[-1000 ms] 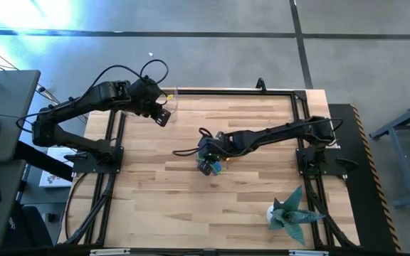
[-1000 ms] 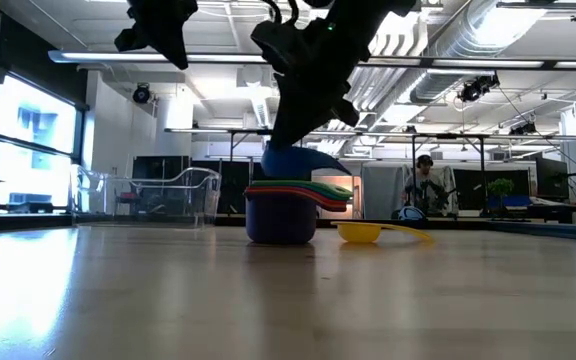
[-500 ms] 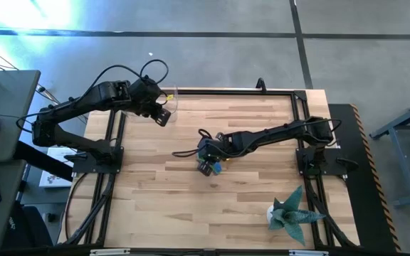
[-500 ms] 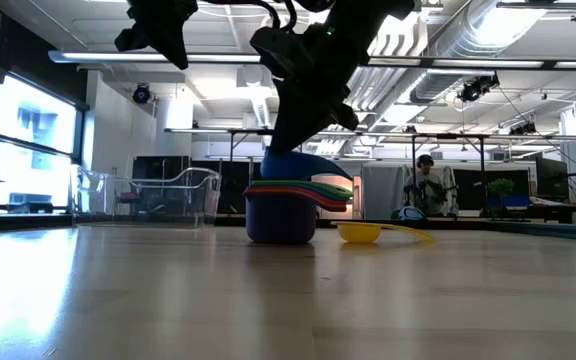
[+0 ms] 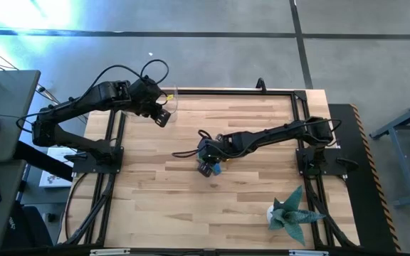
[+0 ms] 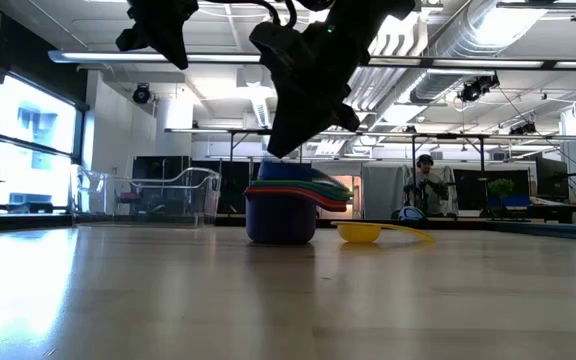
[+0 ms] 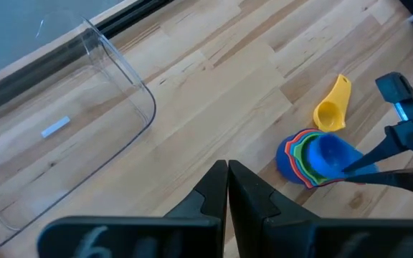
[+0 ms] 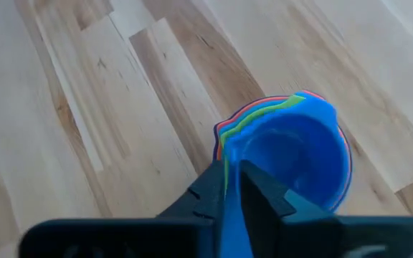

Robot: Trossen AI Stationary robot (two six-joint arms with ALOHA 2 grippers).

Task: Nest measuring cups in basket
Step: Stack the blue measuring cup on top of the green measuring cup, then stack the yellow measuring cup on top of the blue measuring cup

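Observation:
A stack of nested measuring cups (image 6: 280, 214) stands on its purple bottom cup at mid-table, with red, orange, green and teal rims above. The blue cup (image 8: 301, 159) sits on top of it. My right gripper (image 8: 233, 192) is right over the stack (image 5: 208, 166), letting go of the blue cup. A yellow cup (image 6: 360, 233) lies alone on the table beside the stack (image 7: 314, 154). The clear basket (image 7: 63, 129) stands by the far left edge. My left gripper (image 7: 226, 188) hovers shut near it (image 5: 161, 118), holding nothing. My right gripper is loosing the blue cup's flat handle (image 8: 232, 208), its two fingers (image 8: 210, 188) slightly open, coming slanting down from the table's right and above. The fingers lie along the handle. The cup's bowl rests level inside the stack's top.
A spiky teal plant figure (image 5: 290, 213) stands near the table's near right corner. Black frame rails (image 5: 226, 91) run along the table's sides. A cable (image 5: 185, 151) trails left of the stack. A person (image 6: 423, 185) sits in the room beyond the table.
My right gripper has moved down a little with the blue cup. The cup, tilted and raised above the stack a second ago, now sits lower and level in the stack's top.

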